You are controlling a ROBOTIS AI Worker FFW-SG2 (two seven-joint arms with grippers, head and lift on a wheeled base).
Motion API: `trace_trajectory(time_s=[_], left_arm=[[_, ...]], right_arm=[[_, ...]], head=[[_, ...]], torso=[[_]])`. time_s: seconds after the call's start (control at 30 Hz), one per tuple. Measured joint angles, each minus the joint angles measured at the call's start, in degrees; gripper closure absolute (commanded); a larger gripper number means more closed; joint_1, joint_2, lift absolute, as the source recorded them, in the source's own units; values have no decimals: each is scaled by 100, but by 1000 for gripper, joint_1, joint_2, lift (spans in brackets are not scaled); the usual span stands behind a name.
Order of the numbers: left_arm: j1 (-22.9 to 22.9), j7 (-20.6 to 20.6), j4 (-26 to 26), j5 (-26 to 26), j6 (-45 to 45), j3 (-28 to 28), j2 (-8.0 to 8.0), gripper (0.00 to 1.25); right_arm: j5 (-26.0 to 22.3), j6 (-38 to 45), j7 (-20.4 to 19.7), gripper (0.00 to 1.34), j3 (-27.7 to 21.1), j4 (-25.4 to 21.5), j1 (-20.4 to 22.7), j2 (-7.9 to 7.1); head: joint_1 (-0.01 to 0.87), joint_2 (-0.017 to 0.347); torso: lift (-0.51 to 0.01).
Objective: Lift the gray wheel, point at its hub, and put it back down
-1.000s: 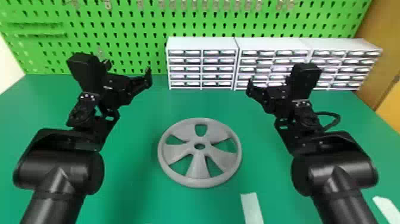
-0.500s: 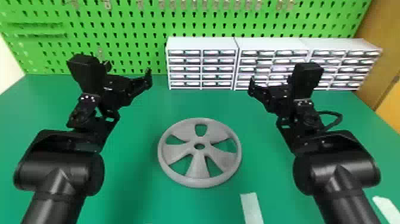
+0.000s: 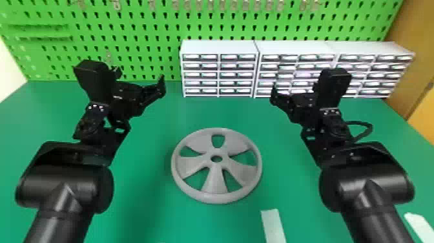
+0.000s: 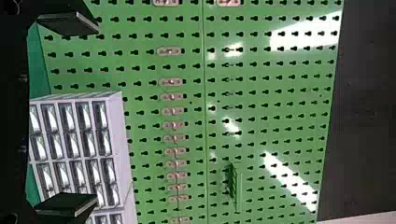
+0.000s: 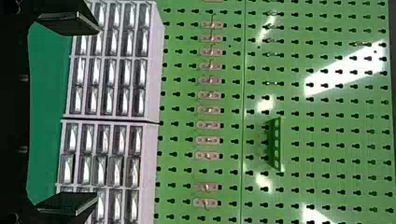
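Wide apart at the fingers on left gripper [image 4: 97, 114], with nothing between. Same on right gripper [image 5: 98, 114]: spread, gripping nothing. Held up off green table [image 3: 145, 200], at upper left and upper right of the head frame. Probably set wide to stay off the wheel and allow coming down on it from both sides. Lift, hub-point and set-down all left to do, by the look of it.

Further out, see gray wheel [image 3: 214, 182] on the table, just below centre of the head frame, between the arms and well apart from both grippers. Laid flat, likely to keep hub [image 3: 217, 153] within reach for pointing and to offer the rim on opposite sides. Faces up, so with axle line upright, square to the table. Round, so no long axis across the disc. Aims one window at top of frame, one spoke at bottom.

Next, likely lower, angle fingers down, close on rim. Could tip or slip if pinched off-centre.

Outermost: white strips [image 3: 273, 226] at lower right, near the wheel and out by the corner, not touching it. White drawer units [image 3: 219, 48] at upper right, before green pegboard [image 3: 155, 58] across top.
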Motion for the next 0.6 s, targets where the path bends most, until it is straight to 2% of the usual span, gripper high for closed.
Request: trace_trajectory(time_s=[0.6], left_arm=[[-11, 0, 0, 3, 0, 6, 0, 33]], right_arm=[[3, 0, 0, 55, 12, 0, -23, 1]], head=[[692, 48]], torso=[[-88]])
